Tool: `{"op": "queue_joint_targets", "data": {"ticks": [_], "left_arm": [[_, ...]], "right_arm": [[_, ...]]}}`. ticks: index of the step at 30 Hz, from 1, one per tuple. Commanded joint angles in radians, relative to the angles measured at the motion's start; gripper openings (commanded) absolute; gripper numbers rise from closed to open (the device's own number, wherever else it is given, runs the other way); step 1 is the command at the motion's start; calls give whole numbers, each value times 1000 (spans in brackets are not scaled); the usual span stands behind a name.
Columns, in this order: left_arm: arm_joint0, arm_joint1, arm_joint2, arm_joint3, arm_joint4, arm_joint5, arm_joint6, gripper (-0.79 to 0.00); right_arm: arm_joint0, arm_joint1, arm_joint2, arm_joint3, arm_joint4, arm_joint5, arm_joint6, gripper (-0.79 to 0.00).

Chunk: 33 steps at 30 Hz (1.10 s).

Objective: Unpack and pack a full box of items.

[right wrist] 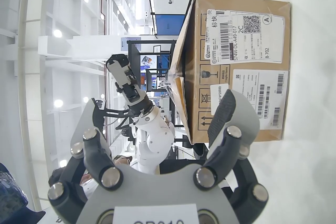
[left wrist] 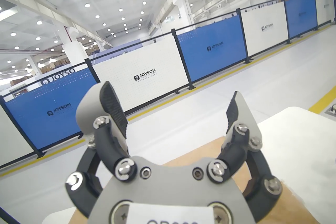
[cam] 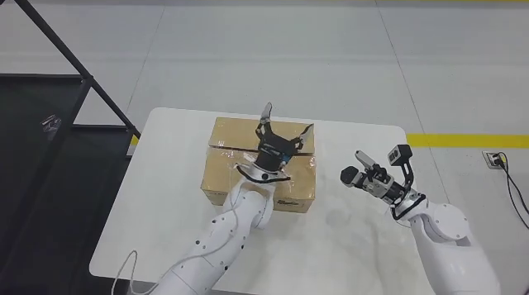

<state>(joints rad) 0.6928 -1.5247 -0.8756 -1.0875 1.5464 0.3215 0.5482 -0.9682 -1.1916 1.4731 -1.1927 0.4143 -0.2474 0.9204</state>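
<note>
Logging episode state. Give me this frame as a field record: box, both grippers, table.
box: cardboard box on the white table, flaps down, clear tape across the top
left arm: left gripper open, over the box top, holding nothing
right arm: right gripper open, beside the box, apart from it, holding nothing
markings: shipping labels on the box side facing the right gripper
contents: hidden

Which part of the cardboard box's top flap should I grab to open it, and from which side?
Probably the flap's corner by the middle seam at the labelled end, coming sideways from that end with the right hand, which faces it open. There the flap stands slightly off the cardboard box's wall, leaving a gap for a finger.
</note>
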Motion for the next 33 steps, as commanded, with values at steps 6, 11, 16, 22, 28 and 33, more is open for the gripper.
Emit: {"op": "queue_joint_targets", "data": {"ticks": [6, 11, 16, 22, 28, 33], "left_arm": [[186, 71, -244, -290, 85, -32, 30, 0], [333, 116, -479, -434, 81, -74, 13, 0], [418, 145, -627, -455, 57, -215, -41, 0], [459, 174, -627, -430, 236, -455, -38, 0], [405, 191, -555, -396, 391, -650, -38, 0], [310, 191, -477, -351, 404, -785, -44, 0]], "right_arm": [[36, 1, -24, -5, -15, 10, 2, 0], [43, 6, -19, -37, -30, 3, 2, 0], [44, 10, -23, -97, -49, 4, -17, 0], [61, 17, -47, -146, -79, -12, 82, 0], [53, 23, -53, -155, -80, -58, 117, 0], [20, 29, -33, -147, -45, -94, 127, 0]]}}
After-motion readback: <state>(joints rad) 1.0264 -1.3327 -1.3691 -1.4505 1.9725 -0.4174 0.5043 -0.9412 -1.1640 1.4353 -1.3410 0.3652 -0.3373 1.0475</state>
